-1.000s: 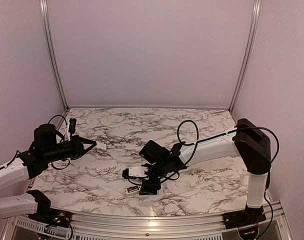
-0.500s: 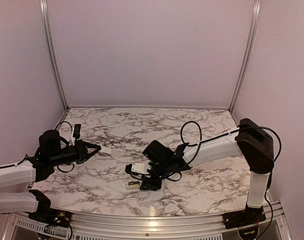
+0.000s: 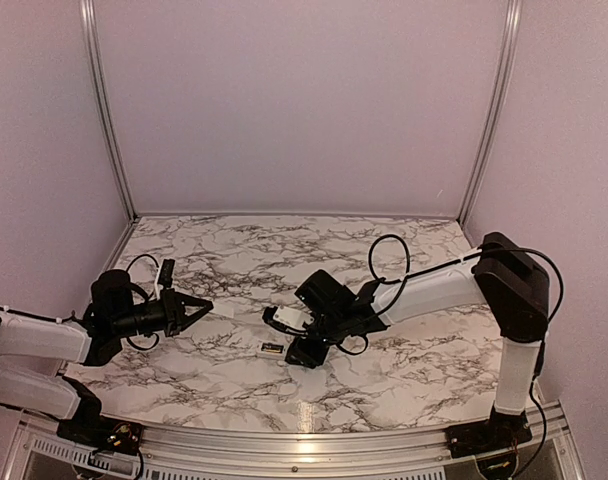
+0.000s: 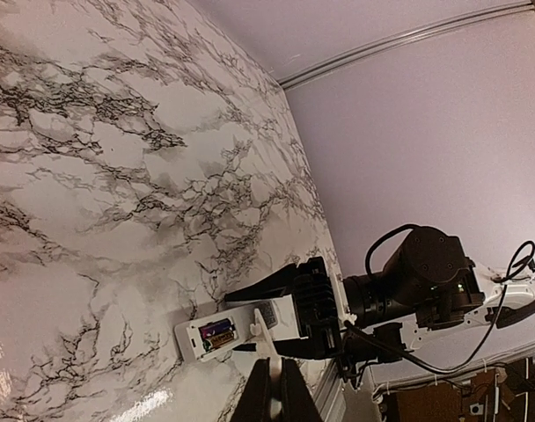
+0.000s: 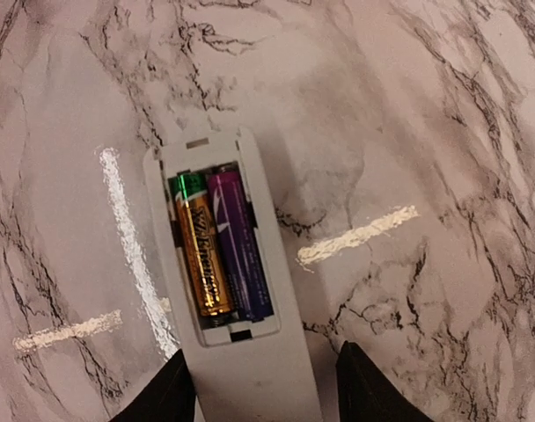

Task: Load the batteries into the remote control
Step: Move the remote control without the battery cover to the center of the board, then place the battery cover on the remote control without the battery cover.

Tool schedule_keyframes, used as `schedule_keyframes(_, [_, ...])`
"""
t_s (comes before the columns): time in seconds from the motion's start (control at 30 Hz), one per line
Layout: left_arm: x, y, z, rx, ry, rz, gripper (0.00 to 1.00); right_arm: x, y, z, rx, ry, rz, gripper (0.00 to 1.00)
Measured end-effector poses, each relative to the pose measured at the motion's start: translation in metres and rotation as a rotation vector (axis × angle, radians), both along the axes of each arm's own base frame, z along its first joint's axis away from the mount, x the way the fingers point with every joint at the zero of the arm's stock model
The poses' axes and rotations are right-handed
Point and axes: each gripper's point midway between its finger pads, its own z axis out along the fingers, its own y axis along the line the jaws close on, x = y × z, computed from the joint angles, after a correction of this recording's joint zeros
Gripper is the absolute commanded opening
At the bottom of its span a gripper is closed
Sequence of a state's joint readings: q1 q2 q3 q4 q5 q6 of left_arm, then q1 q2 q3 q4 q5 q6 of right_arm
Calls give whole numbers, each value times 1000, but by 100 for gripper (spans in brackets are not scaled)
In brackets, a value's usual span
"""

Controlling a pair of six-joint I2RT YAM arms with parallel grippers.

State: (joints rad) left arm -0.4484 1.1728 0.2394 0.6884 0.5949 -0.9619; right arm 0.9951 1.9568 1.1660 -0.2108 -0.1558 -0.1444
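Observation:
The white remote control [image 5: 259, 374] faces back-up, with its compartment uncovered. Both batteries lie side by side inside it: a golden one [image 5: 201, 255] and a dark purple one [image 5: 241, 246]. My right gripper [image 5: 266, 387] is opening around the remote's lower body, down at the marble table [image 3: 404, 260]. In the top view the remote [image 3: 289, 318] sticks out left of the right gripper [image 3: 284, 331]. My left gripper [image 4: 274, 365] is shut on a thin white battery cover [image 4: 262, 333], just short of the remote [image 4: 193, 338]. In the top view the left gripper [image 3: 206, 304] points right at it.
Pale walls with metal corner posts [image 3: 104, 110] enclose the table on three sides. The right arm's cable [image 3: 384, 250] loops above its wrist. The metal front rail [image 3: 304, 445] runs along the near edge.
My right gripper closed on the remote and slid it away from the front edge. The left arm swung right, bringing the cover close to the remote.

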Motion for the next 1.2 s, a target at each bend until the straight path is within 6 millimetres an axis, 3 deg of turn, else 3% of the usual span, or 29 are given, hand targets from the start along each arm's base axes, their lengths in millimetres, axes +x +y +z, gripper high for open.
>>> schedule_keyframes(0.1, [0, -7, -6, -11, 15, -26, 0, 0, 1, 0, 14, -1, 2, 74])
schedule_keyframes(0.3, [-8, -26, -19, -48, 59, -99, 0, -8, -9, 3, 19, -4, 20, 82])
schedule_keyframes(0.43, [-19, -43, -24, -64, 76, -155, 0, -10, -15, 18, 37, -37, 44, 82])
schedule_keyframes(0.6, [-30, -60, -35, -94, 115, -204, 0, -6, -6, 51, 110, -115, 93, 79])
schedule_keyframes(0.67, [-33, -66, -42, -107, 143, -215, 0, -7, -4, 56, 123, -129, 117, 78])
schedule_keyframes(0.87, [-36, -72, -69, -100, 258, -212, 0, -11, -2, 53, 118, -136, 178, 77])
schedule_keyframes(1.2, [-21, -84, -51, -137, 187, -204, 0, -7, 13, 50, 112, -138, 240, 72])
